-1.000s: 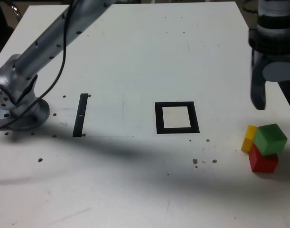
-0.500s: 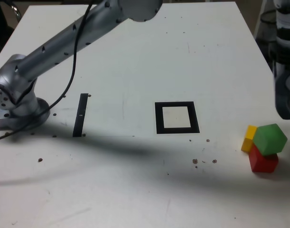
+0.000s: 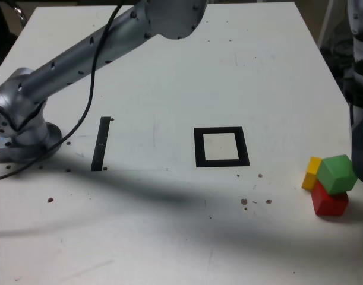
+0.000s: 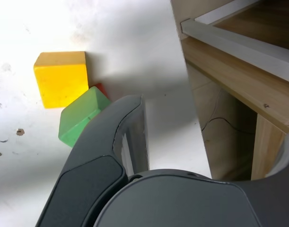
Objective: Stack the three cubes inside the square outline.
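The dark grey claw (image 4: 201,156) stands with its jaws spread wide and nothing between them, hanging at the exterior view's right edge, just beside the cluster of cubes. One jaw reaches down close by the small solid green cube (image 3: 337,174). That green cube sits tilted on top of the red cube (image 3: 330,202), and the yellow cube (image 3: 312,173) rests on the white bench (image 3: 169,237) touching them, on the exterior view's left of the pair. The thick black square outline with a white centre (image 3: 221,146) lies empty, well apart from the cubes toward the exterior view's left. Further left lies a thin black strip (image 3: 101,143), near the arm's silver base (image 3: 18,130).
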